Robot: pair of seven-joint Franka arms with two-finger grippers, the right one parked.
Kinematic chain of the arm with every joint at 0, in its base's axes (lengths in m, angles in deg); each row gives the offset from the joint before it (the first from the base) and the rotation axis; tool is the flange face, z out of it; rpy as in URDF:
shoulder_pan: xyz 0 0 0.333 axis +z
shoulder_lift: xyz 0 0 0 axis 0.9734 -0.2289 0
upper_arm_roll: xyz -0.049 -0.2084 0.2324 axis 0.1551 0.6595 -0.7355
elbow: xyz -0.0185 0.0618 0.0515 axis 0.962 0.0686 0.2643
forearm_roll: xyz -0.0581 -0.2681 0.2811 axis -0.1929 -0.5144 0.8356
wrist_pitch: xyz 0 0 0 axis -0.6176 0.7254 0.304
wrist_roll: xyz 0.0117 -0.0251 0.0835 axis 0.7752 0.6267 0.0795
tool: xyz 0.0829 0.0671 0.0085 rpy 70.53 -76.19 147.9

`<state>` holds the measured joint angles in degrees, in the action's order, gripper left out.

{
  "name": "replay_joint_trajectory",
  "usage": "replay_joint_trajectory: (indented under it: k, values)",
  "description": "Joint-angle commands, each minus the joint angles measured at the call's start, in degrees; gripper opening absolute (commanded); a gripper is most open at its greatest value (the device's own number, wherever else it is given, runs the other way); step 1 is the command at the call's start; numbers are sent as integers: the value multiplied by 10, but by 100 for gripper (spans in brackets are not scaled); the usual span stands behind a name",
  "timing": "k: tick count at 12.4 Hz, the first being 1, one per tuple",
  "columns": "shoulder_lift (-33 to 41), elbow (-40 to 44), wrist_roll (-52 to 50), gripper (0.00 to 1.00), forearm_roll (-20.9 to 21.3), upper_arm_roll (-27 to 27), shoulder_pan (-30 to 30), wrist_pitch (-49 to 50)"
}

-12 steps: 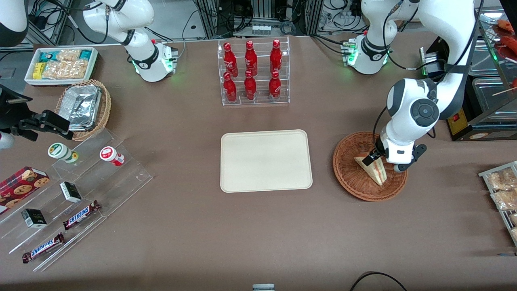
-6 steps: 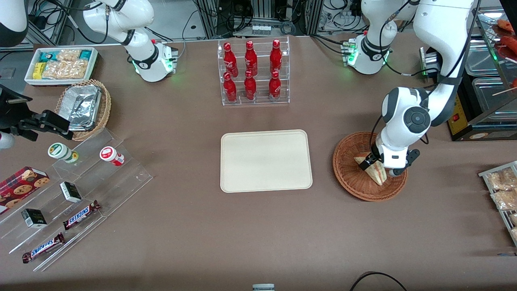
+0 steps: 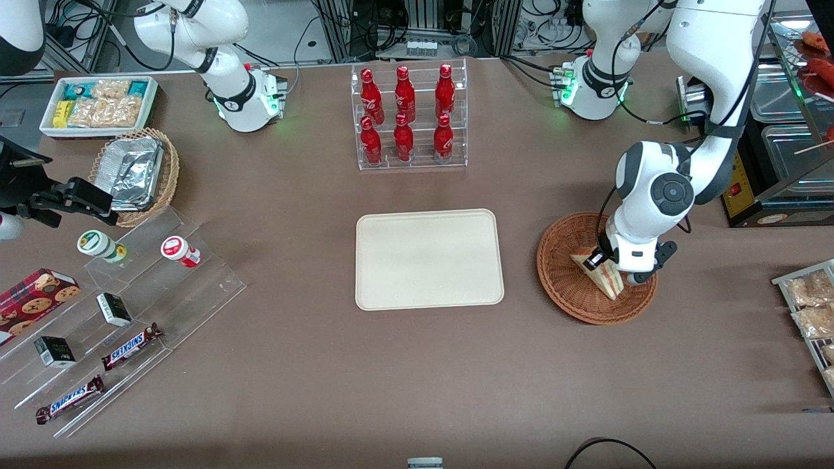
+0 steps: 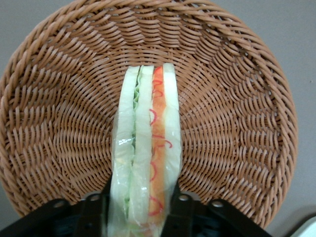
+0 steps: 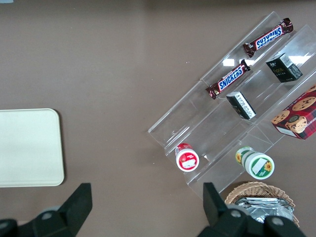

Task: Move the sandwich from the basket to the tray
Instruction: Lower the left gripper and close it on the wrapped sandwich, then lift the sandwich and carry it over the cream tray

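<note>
Since the arm dropped lower over the last second and then pretty much stopped moving, I'm reading this as the grab being done; the gripper [image 4: 140, 207] now sits down in the basket [image 3: 567, 293] with its fingers [image 4: 180, 207] pressed against both bread faces of the sandwich [image 4: 145, 148], so it's clamped on the wedge; half a second ago one finger looked a bit further out from the bread in the front view, now it's snug; that means lift is next, I'd guess, then a carry over to the tray [image 3: 391, 286], which sits well apart toward the parked arm's end; sandwich hasn't left the wicker yet; it stands on edge, filling stripes facing up at the wrist camera; long axis runs straight out from between the fingers across the basket floor, and in the front view the wedge slants, its narrow tip nearer that camera.
</note>
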<state>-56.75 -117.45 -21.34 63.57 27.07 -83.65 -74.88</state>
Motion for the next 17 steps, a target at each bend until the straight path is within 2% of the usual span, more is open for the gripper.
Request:
replay_joint_trajectory:
  k: [1,4,7,13,15,17]
  values:
    - [28,21,-10,12,12,-2,-5,59]
    - [19,115,-7,11,13,-2,-26,180]
    - [-21,215,40,8,27,-1,-74,286]
    - [-138,349,106,9,17,1,-188,334]
    - [-181,401,103,9,-29,1,-216,350]
    - [-217,438,89,9,-50,1,-243,351]
